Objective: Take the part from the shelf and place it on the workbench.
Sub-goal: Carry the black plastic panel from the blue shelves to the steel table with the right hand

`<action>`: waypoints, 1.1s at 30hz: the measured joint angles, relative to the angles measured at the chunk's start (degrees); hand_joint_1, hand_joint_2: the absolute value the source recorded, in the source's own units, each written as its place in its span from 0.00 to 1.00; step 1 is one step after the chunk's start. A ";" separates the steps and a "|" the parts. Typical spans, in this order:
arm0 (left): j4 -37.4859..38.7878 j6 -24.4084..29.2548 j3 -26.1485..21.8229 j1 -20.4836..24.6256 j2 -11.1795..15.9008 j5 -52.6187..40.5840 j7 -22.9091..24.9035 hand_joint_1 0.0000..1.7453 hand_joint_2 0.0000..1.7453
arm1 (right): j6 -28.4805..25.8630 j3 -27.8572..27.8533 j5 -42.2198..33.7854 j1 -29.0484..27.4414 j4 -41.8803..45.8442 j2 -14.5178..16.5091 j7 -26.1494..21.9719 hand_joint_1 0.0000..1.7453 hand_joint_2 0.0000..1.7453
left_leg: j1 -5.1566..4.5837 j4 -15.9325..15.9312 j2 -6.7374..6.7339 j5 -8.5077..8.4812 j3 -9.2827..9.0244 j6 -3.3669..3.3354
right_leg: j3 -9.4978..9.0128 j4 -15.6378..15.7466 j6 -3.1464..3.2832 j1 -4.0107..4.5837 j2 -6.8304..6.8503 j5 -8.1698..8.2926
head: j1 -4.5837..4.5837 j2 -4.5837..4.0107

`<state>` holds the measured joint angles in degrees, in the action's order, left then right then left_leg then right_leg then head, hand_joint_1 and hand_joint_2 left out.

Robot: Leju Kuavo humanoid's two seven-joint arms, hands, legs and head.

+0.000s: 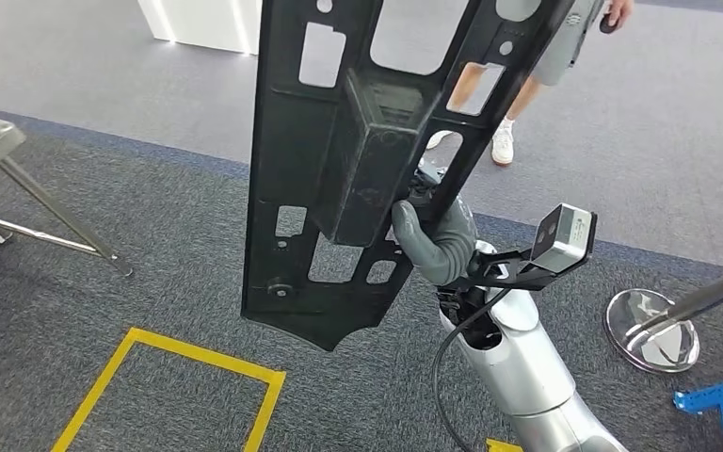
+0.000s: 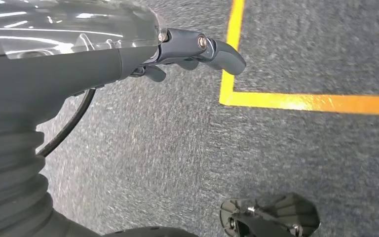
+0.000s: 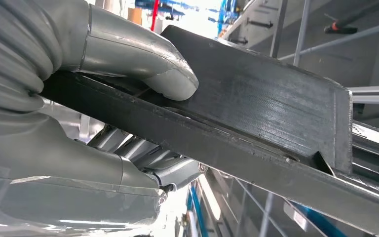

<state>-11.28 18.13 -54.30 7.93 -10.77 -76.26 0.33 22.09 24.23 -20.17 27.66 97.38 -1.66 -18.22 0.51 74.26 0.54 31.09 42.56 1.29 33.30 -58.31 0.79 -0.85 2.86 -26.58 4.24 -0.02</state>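
Held up close before the head camera, the black part hangs as a long, flat panel with cut-out windows and a raised box-shaped block at its middle, tilted slightly off upright above the grey carpet. It is in the air, on neither shelf nor workbench. On its right side the right hand grips it; in the right wrist view the thick grey thumb presses down on the part's dark face while the darker fingers close against it from underneath, so the panel is clamped between them.

Yellow floor tape marks a rectangle on the near carpet, below the part. Far right, a person's legs and white shoe stand on paler flooring. A chrome post base sits at right.

Over the carpet and a corner of yellow tape, the left hand holds nothing, its fingers extended and only slightly bent.
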 joint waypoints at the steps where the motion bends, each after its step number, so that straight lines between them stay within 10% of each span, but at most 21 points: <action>1: 0.00 0.02 -0.02 -0.08 0.01 0.02 -0.07 0.00 1.00 | 0.00 0.02 0.00 0.06 -0.03 0.10 0.05 1.00 1.00 | 0.00 -3.16 -0.41 -1.88 -1.70 -0.14 | -0.21 -0.02 -0.05 0.08 0.75 -0.16 | 0.00 0.00; 4: 0.00 0.03 -0.03 -0.21 0.03 0.02 -0.14 0.00 1.00 | 0.01 0.03 0.02 0.34 -0.01 0.28 0.21 1.00 1.00 | -0.68 -14.13 -3.72 -5.85 -7.41 -1.34 | -0.80 -0.12 -0.56 0.54 2.48 -0.68 | 0.00 0.00; 7: 0.00 -0.01 -0.04 -0.57 -0.02 -0.07 0.00 0.00 1.00 | -0.01 0.07 0.12 0.46 0.00 0.30 0.44 1.00 1.00 | -1.01 -15.60 -3.33 -6.03 -7.83 -2.36 | -1.06 0.03 -1.27 0.87 3.94 -0.86 | 0.00 0.00; 10: 0.00 -0.04 -0.07 -0.64 -0.09 -0.13 0.15 0.00 1.00 | -0.03 0.07 0.22 0.54 0.09 0.31 0.49 1.00 1.00 | -0.46 -16.36 -1.56 -6.64 -8.09 -3.21 | -0.01 -3.01 -2.08 0.58 1.10 -3.20 | -0.02 0.00; 14: 0.00 -0.07 -0.07 -0.52 -0.19 -0.16 0.19 0.00 1.00 | -0.02 0.07 0.37 -0.13 0.02 0.15 0.41 1.00 1.00 | -0.32 -16.33 1.24 -6.88 -8.03 -3.58 | 6.71 -16.28 -2.55 0.17 -2.54 -8.29 | -0.04 0.00; 19: 0.00 -0.08 -0.08 -0.53 -0.24 -0.32 0.21 0.00 1.00 | 0.02 0.07 0.43 -0.57 -0.02 0.08 -0.31 1.00 1.00 | -0.27 -15.39 5.06 -6.58 -7.68 -2.77 | 1.49 -2.98 -2.45 -0.57 -5.72 -0.26 | -0.03 0.00; 22: 0.00 -0.12 -0.08 -0.58 -0.23 -0.48 0.22 0.00 1.00 | 0.05 0.07 0.51 -0.71 -0.01 0.03 -0.49 1.00 1.00 | -0.08 -15.37 6.74 -6.81 -7.01 -1.64 | 0.72 -0.82 -1.80 -0.44 -6.18 0.05 | -0.02 0.00; 25: 0.00 -0.24 -0.08 -0.66 -0.17 -0.45 0.31 0.00 1.00 | 0.04 0.07 0.51 -0.68 0.00 0.09 -0.54 1.00 1.00 | -0.09 -12.75 4.43 -5.15 -5.68 -0.72 | 0.35 -0.16 -0.61 -0.56 -4.12 0.37 | -0.01 0.00; 29: 0.00 -0.59 -0.08 -0.37 -0.14 -0.15 0.17 0.00 1.00 | 0.04 0.07 0.70 -0.92 -0.01 0.13 -0.48 1.00 1.00 | 0.01 0.39 0.38 0.72 0.31 -0.05 | 0.20 -0.05 0.03 -0.27 -0.95 0.20 | -0.01 0.00; 31: 0.00 -0.64 -0.08 -0.39 -0.13 -0.14 0.14 0.00 1.00 | 0.03 0.07 0.90 -1.00 -0.01 0.13 -0.43 1.00 1.00 | 0.09 -0.96 -0.06 -0.94 -0.66 -0.02 | 0.08 -0.11 -0.05 -0.23 0.59 0.04 | -0.01 0.00; 33: 0.00 -0.63 -0.09 -0.52 -0.11 -0.16 0.16 0.00 1.00 | 0.02 0.07 1.11 -0.99 0.04 0.13 -0.31 1.00 1.00 | -0.15 -9.11 -2.21 -4.37 -5.13 -0.37 | -0.25 -0.17 -0.36 -0.11 1.87 -0.24 | -0.01 0.00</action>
<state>-11.28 17.49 -54.39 7.41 -10.88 -76.42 0.49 22.11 24.30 -19.06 26.67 97.42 -1.52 -18.53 0.36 65.15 -1.67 26.73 37.42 0.93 33.05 -58.48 0.43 -0.96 4.73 -26.82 4.23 -0.02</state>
